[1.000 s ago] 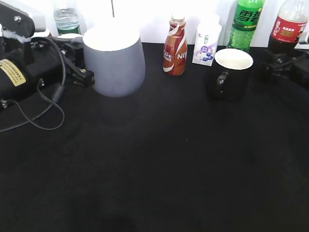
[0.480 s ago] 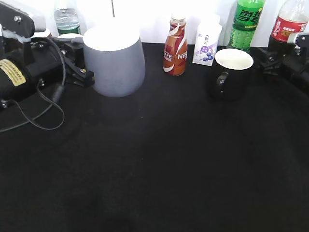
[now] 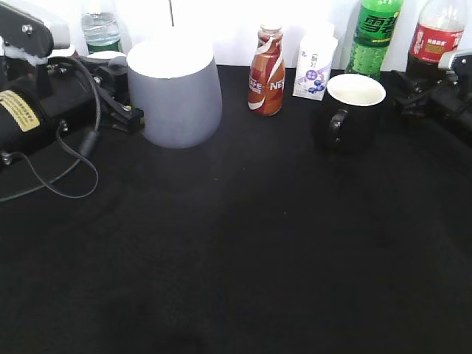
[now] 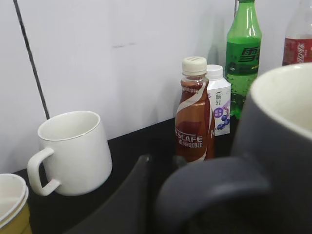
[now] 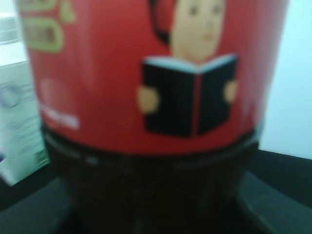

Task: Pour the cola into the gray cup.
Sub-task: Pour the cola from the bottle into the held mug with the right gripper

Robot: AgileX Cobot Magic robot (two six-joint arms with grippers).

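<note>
The cola bottle (image 3: 435, 38), red label over dark drink, stands at the far right back. It fills the right wrist view (image 5: 146, 73). My right gripper (image 3: 422, 90) is shut around its dark lower part (image 5: 156, 214), a finger on each side. The gray cup (image 3: 175, 92), rounded with a white inside, stands at the back left. My left gripper (image 3: 127, 99) is shut on its loop handle. In the left wrist view the cup (image 4: 285, 146) is at the right, and one gripper finger (image 4: 168, 178) lies against the handle.
A black mug (image 3: 352, 110), a Nescafe bottle (image 3: 267, 70), a small milk carton (image 3: 316, 65) and a green soda bottle (image 3: 375, 33) stand along the back. A water bottle (image 3: 101, 29) is behind the left arm. A white mug (image 4: 73, 151) and a yellow cup (image 4: 9, 204) stand by the wall.
My right gripper has come in around the cola bottle's base. The bottle has since shifted slightly left. The left gripper and gray cup have not moved.
</note>
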